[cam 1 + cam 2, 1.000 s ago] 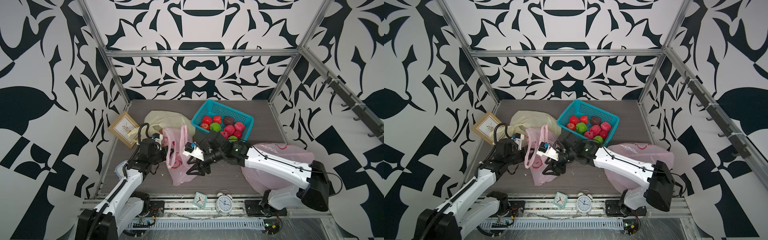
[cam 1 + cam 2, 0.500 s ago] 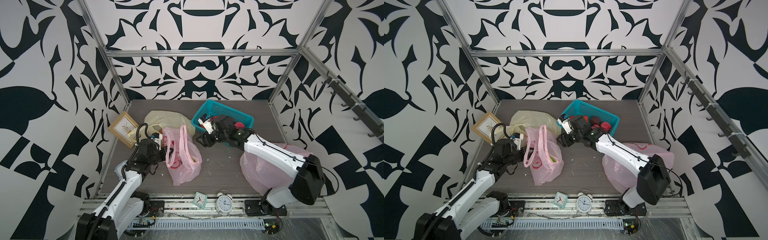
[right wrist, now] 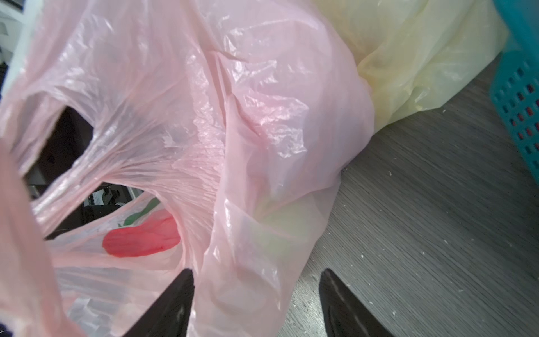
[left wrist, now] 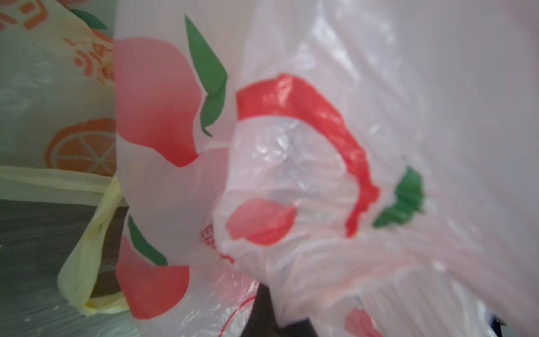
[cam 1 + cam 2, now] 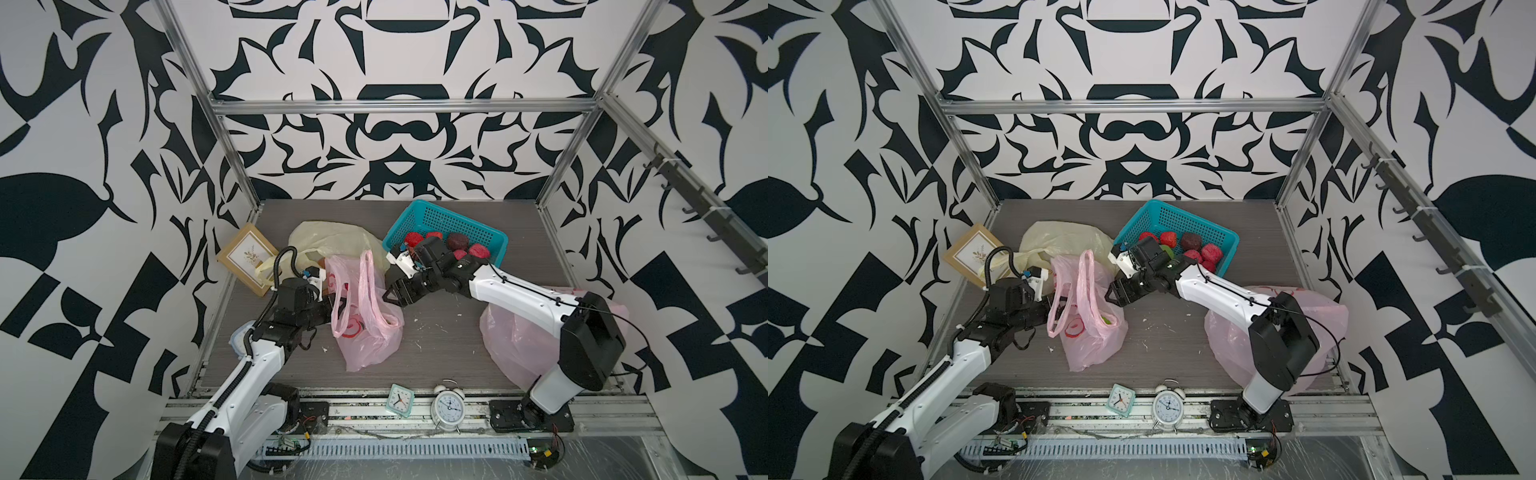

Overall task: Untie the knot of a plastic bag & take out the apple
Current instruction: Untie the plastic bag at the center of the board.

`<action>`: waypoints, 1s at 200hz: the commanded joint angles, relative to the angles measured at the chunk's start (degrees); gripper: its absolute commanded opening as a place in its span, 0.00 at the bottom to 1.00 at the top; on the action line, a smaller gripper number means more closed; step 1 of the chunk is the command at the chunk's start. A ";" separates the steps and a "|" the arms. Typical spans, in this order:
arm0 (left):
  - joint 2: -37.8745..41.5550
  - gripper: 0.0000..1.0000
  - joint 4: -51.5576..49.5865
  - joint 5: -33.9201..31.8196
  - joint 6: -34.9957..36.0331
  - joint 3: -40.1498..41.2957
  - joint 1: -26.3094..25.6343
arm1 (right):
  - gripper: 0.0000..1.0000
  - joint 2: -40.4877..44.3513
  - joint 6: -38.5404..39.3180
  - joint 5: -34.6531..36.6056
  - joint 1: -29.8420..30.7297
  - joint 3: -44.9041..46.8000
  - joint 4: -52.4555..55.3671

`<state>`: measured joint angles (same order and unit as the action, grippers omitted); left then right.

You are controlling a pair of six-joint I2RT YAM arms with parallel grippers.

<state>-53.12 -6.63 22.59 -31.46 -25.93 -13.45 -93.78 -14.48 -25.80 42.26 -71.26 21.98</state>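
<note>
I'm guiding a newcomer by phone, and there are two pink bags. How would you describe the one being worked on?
From the teal basket at the back of the table, come forward: the pink bag sits mid-table between the left gripper and the right gripper. Unlike the second pink bag slumped under the right arm and the yellow bag behind, its handle loops stand upright.

Bold black-and-white patterned walls (image 5: 395,137) enclose a grey wood-grain worktop (image 5: 436,332) inside an aluminium frame (image 5: 395,106). A rail of dark hooks (image 5: 706,208) lines the wall beside the worktop, in even, shadowless light.
</note>
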 commanded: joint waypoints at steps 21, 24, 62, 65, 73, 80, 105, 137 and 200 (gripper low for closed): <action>-0.62 0.00 0.59 1.44 0.44 -1.61 0.36 | 0.75 -0.18 -0.03 -3.30 0.75 -2.75 1.61; -0.66 0.00 0.65 1.51 0.40 -1.70 0.36 | 0.76 -0.51 0.32 -3.27 0.96 -3.15 2.22; -0.71 0.00 0.45 2.12 0.44 -2.79 0.36 | 0.77 -4.55 3.35 -4.15 3.36 -6.00 7.35; -0.70 0.00 0.40 2.22 0.44 -2.94 0.36 | 0.77 -4.76 3.51 -4.05 3.60 -6.22 7.77; -0.92 0.00 0.36 2.39 0.52 -3.22 0.36 | 0.72 -5.39 4.19 -3.55 4.26 -7.13 8.57; -1.14 0.00 0.39 2.70 0.53 -3.61 0.36 | 0.65 -5.91 4.86 -2.84 4.84 -8.06 9.51; -2.06 0.00 -0.25 4.36 1.41 -6.56 0.32 | 0.14 -6.62 4.57 2.01 5.29 -10.69 9.79; -4.44 0.00 -6.46 8.18 6.24 -15.68 0.36 | 0.00 -2.64 2.55 10.25 5.29 -10.07 2.30; -8.49 0.00 -20.42 11.17 14.58 -27.30 1.64 | 0.00 2.88 1.87 17.60 0.84 -8.10 -9.61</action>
<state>-61.28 -18.13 31.55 -21.23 -51.75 -12.84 -92.44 -11.70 -10.79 46.22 -79.37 19.33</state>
